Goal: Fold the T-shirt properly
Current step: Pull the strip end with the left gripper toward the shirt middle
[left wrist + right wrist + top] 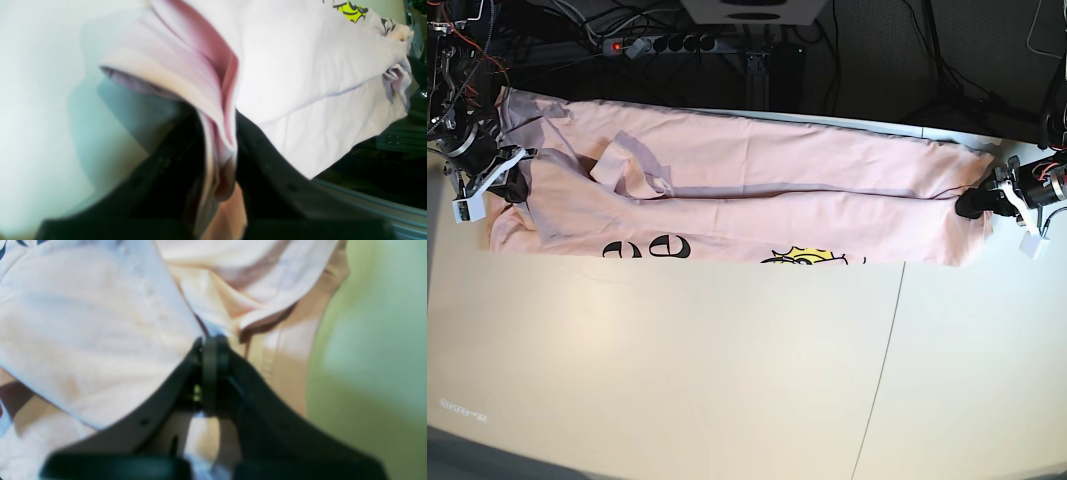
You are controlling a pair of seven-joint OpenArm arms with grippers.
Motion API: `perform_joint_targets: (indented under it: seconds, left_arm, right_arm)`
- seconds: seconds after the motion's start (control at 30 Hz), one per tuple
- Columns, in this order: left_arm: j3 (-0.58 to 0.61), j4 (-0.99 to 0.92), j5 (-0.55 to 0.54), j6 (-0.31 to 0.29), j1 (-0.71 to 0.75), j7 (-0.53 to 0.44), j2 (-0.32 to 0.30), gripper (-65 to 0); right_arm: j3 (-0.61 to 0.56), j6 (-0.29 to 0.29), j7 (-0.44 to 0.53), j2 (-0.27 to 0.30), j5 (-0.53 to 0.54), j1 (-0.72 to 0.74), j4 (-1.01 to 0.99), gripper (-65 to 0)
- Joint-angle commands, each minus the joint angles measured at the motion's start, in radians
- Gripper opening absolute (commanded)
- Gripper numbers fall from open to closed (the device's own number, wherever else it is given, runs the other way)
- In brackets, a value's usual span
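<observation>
We see both arms reaching low over the far part of the table (727, 380), one at each end of the T-shirt (757, 200). The T-shirt lies stretched out in a long band across the table's far side, folded lengthwise, black lettering (647, 249) and the yellow graphic (807, 257) peeking at its near edge. A sleeve (627, 172) flap lies folded over the top towards the base view's left.

Left tool (977, 203), on the base view's right, sits at the shirt's end. In the left wrist view we see its dark fingers (267, 160) pressed together on a bunched fold of pink fabric, which runs down between them; the cloth lifts off the table there and casts a shadow. The yellow graphic (352, 10) shows at the far top corner of that view.

Right tool (515, 180), on the base view's left, is at the other end. In the right wrist view its tips (211, 350) are pressed tight together, pinching a gathered seam of the T-shirt (93, 340); fabric fans out above the pinch.

Power strip (662, 44) and cables sit beyond the table's far edge.
</observation>
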Motion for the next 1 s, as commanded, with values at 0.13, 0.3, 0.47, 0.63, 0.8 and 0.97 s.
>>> perform_joint_targets:
  seconds: [0.13,0.3,0.47,0.63,0.8,0.97]
  left_arm:
    - [0.011,-0.005,0.127,0.022,-0.006,0.063,-0.007,-65.0]
    - [0.007,-0.005,0.134,0.022,-0.031,0.076,-0.008,-65.0]
    - [0.007,-0.005,0.133,0.022,-0.065,0.079,-0.009,-65.0]
    - [-0.003,-0.005,0.133,0.022,-0.091,0.11,-0.023,-65.0]
    - [-0.071,-0.005,0.132,0.022,-0.1,0.124,-0.07,-65.0]
    - [-0.169,-0.005,0.131,0.022,-0.1,0.122,-0.123,-65.0]
  right_arm:
    - [0.008,0.053,-0.016,0.02,0.001,0.0,0.003,-65.0]
    - [0.008,0.054,-0.016,0.02,0.076,0.0,0.008,-65.0]
    - [0.009,0.054,-0.017,0.02,0.079,-0.001,0.068,-65.0]
    - [0.021,0.054,-0.017,0.02,0.079,-0.001,0.151,-65.0]
    - [0.06,0.054,-0.02,0.02,0.08,-0.001,0.213,-65.0]
    - [0.08,0.054,-0.021,0.02,0.079,-0.001,0.221,-65.0]
